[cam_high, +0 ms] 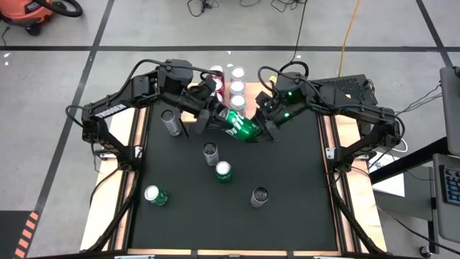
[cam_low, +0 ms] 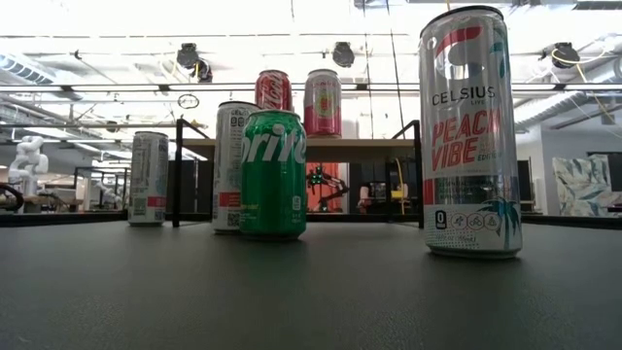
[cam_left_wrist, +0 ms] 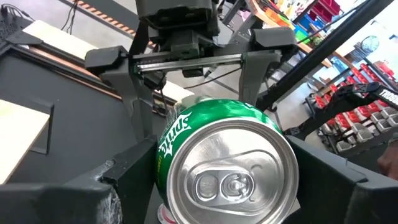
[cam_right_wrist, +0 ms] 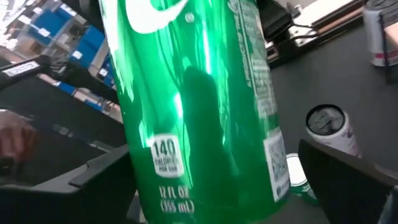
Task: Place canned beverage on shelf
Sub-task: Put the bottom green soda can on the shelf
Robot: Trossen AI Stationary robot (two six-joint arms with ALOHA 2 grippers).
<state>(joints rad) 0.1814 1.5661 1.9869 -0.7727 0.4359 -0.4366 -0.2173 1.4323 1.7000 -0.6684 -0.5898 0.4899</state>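
The left tool (cam_high: 215, 115) is clamped on a green can (cam_high: 239, 125), tilted in the air just before the shelf (cam_high: 248, 83), seemingly mid-handover. The right tool (cam_high: 260, 124) straddles it, fingers apart. Cans (cam_high: 237, 86) already crowd the shelf; others (cam_high: 223, 171) dot the counter (cam_high: 287, 223).

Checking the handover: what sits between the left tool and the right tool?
A green Sprite can, tilted, spans the gap between the left tool and the right tool in the high view; both wrist views show it close up.
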